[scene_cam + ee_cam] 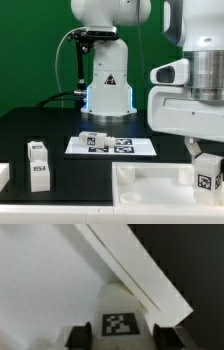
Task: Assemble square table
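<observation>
My gripper (207, 165) is at the exterior view's right, shut on a white block leg (209, 171) with a black-and-white tag, standing in a corner of the square top (150, 190), a white tray with a raised rim at the front. In the wrist view the leg (122, 319) sits between my two dark fingers (80, 336), in the top's inside corner, close to its raised rim (140, 272). Two more tagged legs (38, 164) lie at the exterior view's left. Another leg (97, 138) lies on the marker board (110, 146).
The robot's white base (108, 80) stands at the back centre on the black table. A small white part (4, 176) lies at the far left edge. A green wall is behind.
</observation>
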Action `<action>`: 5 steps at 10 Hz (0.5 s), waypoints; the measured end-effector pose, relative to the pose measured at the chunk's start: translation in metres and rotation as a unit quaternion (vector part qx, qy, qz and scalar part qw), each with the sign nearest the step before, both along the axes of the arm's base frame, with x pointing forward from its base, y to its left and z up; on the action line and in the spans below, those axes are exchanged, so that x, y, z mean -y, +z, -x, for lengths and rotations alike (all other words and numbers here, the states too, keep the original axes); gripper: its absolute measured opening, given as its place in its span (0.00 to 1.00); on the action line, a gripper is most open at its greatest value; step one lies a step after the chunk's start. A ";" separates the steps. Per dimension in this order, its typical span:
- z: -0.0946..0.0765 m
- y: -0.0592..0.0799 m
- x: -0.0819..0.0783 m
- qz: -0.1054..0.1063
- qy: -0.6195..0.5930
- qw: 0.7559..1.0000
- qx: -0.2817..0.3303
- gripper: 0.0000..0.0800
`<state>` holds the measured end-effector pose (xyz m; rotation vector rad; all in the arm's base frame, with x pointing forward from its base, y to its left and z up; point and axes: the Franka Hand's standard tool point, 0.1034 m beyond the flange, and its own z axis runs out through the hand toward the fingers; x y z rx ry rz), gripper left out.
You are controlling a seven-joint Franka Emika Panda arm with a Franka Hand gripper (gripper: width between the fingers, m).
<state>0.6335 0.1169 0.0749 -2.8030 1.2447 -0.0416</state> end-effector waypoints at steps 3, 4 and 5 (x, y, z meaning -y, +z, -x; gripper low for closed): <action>0.000 -0.001 -0.003 -0.017 -0.195 0.981 -0.013 0.36; -0.001 -0.002 -0.006 -0.038 -0.295 0.955 -0.021 0.36; -0.004 -0.003 -0.010 -0.050 -0.370 0.927 -0.025 0.36</action>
